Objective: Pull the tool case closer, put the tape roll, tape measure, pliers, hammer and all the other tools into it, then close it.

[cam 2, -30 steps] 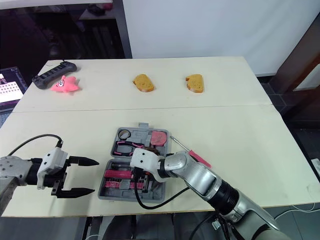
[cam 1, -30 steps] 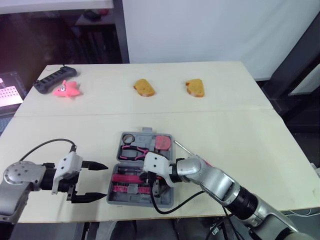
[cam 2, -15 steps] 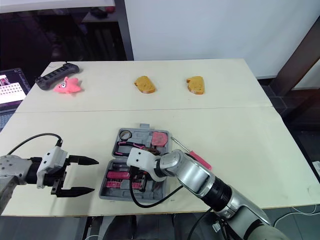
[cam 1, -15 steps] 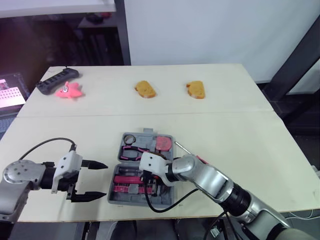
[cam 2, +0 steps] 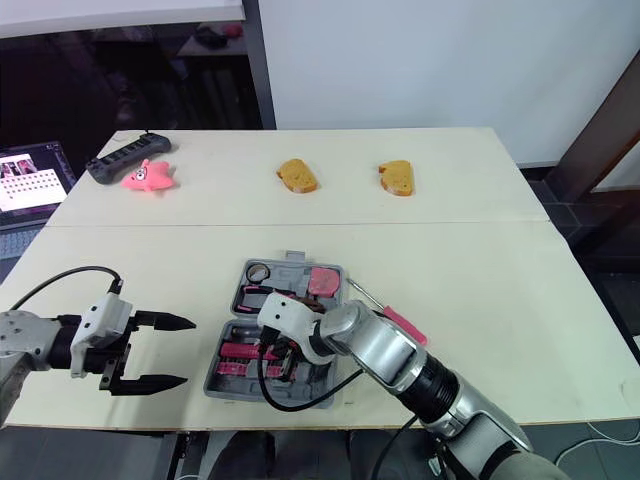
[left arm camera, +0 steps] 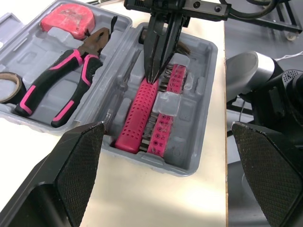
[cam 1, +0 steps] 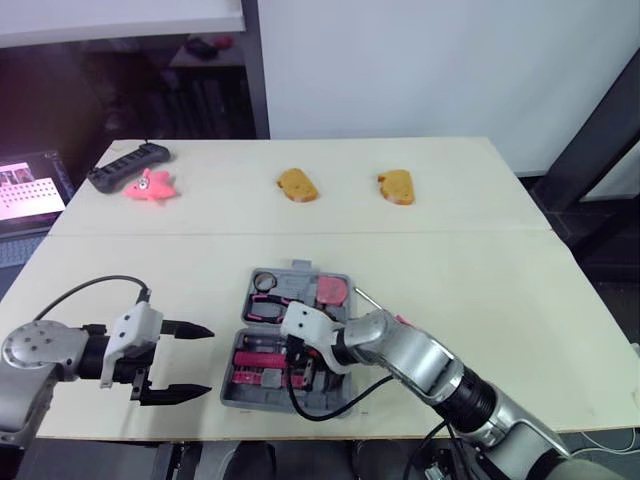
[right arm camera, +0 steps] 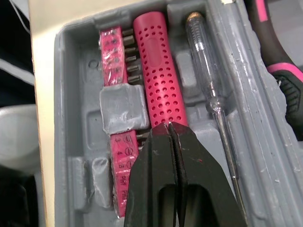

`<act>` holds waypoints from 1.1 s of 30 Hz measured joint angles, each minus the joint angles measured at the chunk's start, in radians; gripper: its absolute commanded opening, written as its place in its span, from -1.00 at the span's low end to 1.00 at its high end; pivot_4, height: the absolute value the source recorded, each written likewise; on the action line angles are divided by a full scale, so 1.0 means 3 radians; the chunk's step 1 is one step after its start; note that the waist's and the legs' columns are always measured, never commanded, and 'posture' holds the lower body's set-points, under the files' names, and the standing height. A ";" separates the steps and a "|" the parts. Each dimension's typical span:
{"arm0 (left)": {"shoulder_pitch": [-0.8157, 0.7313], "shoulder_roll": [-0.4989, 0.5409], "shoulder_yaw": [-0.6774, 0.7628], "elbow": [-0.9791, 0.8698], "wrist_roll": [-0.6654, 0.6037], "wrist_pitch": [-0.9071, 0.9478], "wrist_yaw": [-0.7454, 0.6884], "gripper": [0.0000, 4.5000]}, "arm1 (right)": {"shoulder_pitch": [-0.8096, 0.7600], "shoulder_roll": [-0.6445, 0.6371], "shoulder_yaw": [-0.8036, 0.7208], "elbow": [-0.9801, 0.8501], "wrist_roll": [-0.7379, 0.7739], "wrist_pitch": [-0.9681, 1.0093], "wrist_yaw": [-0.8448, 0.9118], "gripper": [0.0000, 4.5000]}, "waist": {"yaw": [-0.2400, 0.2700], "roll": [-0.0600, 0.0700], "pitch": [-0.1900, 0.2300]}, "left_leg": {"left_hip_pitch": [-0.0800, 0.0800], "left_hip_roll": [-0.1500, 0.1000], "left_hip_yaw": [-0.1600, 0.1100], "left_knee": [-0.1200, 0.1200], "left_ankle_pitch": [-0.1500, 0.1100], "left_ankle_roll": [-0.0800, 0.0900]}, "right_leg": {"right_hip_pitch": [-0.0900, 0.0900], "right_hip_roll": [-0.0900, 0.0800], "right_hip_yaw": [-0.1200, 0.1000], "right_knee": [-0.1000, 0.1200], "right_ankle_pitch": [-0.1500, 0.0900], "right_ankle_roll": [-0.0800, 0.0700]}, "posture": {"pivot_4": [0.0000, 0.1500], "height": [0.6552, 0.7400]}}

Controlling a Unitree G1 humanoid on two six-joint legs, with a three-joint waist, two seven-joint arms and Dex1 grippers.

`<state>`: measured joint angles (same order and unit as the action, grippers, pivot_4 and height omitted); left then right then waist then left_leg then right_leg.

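**Open tool case at near table edge, right claw inside it**

Table (cam 1: pixel 480 280): pale top, carries everything listed below.

Tool case (left arm camera: pixel 199 94): grey moulded plastic, lying open and flat near the table's front edge, between the two arms. The far half holds three tools and the near half holds three more.

Right gripper (right arm camera: pixel 170 126): reaches down into the near half of the case. Its black fingers are pressed together with no gap and nothing between them, and the tips touch the end of the pink handle.

Left gripper (cam 1: pixel 205 360): sits to the left of the case, apart from it. Its fingers are spread wide and it is empty.

Contents, far half:
- Pliers (left arm camera: pixel 61 90), pink-and-black grips, lying in the middle recess.
- Tape measure (left arm camera: pixel 68 21), pink, in the corner toward the robot's right.
- Tape roll (left arm camera: pixel 7 87), dark, in the corner toward the robot's left.

Contents, near half:
- Pink handle (right arm camera: pixel 158 71), perforated, seated in its slot.
- Bit strip (right arm camera: pixel 113 61), pink, beside the handle on the side away from the hinge.
- Tester screwdriver (right arm camera: pixel 208 80), clear-bodied, beside the handle on the hinge side.

Loose screwdriver (cam 2: pixel 385 312): pink grip, on the table just right of the case.

Far end of the table: two bread pieces (cam 1: pixel 298 186), a pink toy (cam 1: pixel 150 187) and a power strip (cam 1: pixel 127 167).
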<state>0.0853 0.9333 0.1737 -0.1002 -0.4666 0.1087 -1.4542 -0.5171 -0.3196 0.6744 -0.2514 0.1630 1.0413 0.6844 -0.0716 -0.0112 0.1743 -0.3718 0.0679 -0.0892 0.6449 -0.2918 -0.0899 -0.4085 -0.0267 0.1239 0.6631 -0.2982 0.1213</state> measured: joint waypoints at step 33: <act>0.0420 0.0226 0.1174 0.2153 0.0281 -0.0676 0.0429 1.00 | 0.2906 -0.1668 -0.3605 0.0665 0.0331 -0.3176 0.1140 0.95 | 0.0080 -0.0024 0.0057 | -0.0005 0.0000 0.0018 -0.0002 -0.0003 0.0003 | -0.0002 -0.0002 0.0011 -0.0019 -0.0003 -0.0003 | 1.00 1.00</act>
<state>0.2114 1.0010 0.5261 0.5456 -0.3822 -0.0941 -1.3256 0.3546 -0.8201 -0.4070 -0.0518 0.2622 0.0884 1.0264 -0.0475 -0.0185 0.1913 -0.3733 0.0678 -0.0837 0.6444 -0.2926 -0.0889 -0.4091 -0.0273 0.1273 0.6573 -0.2991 0.1204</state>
